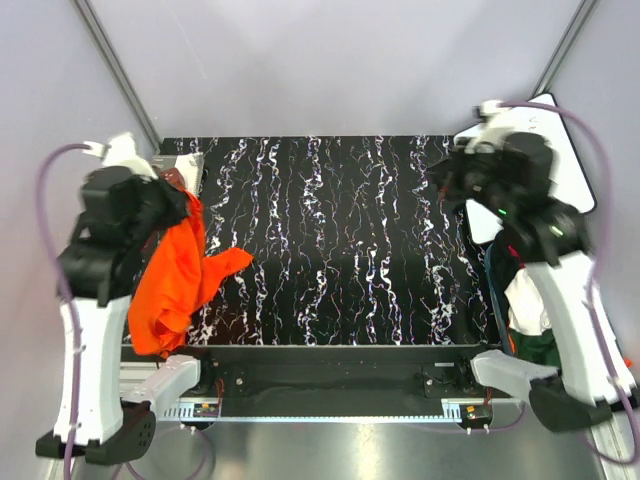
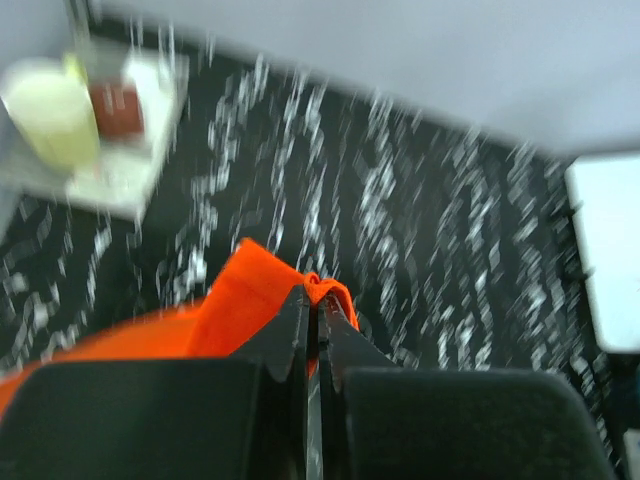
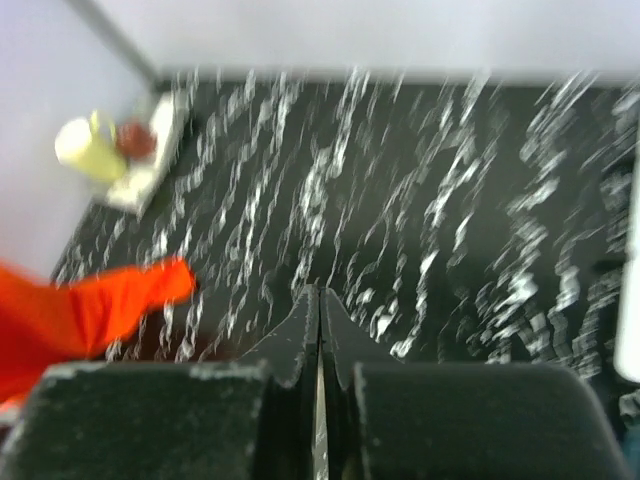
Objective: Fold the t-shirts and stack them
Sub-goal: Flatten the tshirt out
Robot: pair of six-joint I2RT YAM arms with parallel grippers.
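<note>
Folding appeared not yet begun: the left gripper (image 2: 315,292), clamped on the orange t-shirt (image 1: 178,280), held it bunched at the table (image 1: 340,250) left edge; the right gripper (image 3: 318,300) was closed, empty; other t-shirts (image 1: 528,312) lay heaped at right.

Black marbled table (image 1: 340,240), pale grey walls (image 1: 320,60)

The table (image 1: 330,250) lies open across its middle — the orange shirt (image 1: 175,280) hangs at the left edge, a tray (image 2: 120,180) sits far-left, a white board (image 1: 572,170) far-right.
</note>
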